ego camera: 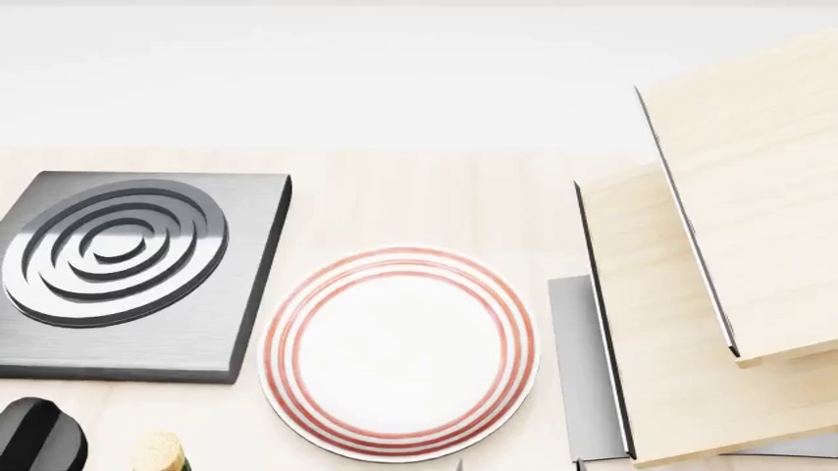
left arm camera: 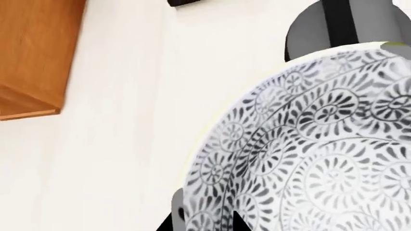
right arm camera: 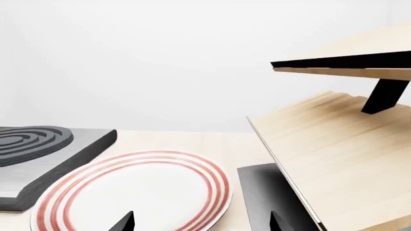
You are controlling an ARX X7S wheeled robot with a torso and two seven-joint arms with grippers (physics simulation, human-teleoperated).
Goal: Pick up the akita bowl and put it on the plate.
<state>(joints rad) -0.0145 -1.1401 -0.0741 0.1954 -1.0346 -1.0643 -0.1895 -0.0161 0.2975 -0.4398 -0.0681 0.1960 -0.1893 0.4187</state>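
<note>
My left gripper [left arm camera: 204,222], mostly cropped, pinches the akita bowl [left arm camera: 308,154] rim. Right fingertips [right arm camera: 125,222] spread wide before the plate [right arm camera: 134,192].

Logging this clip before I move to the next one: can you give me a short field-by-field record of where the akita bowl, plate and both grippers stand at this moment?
akita bowl: fills the left wrist view, gripper fingers at its rim; absent from the head view
plate: bare, flat on the wooden table, beside the burner
left gripper: at the bowl's rim; grip not confirmable
right gripper: open, holding nothing, low over the plate's near edge
wooden shelf rack: on the plate's other side
task status: bowl not yet on plate
</note>
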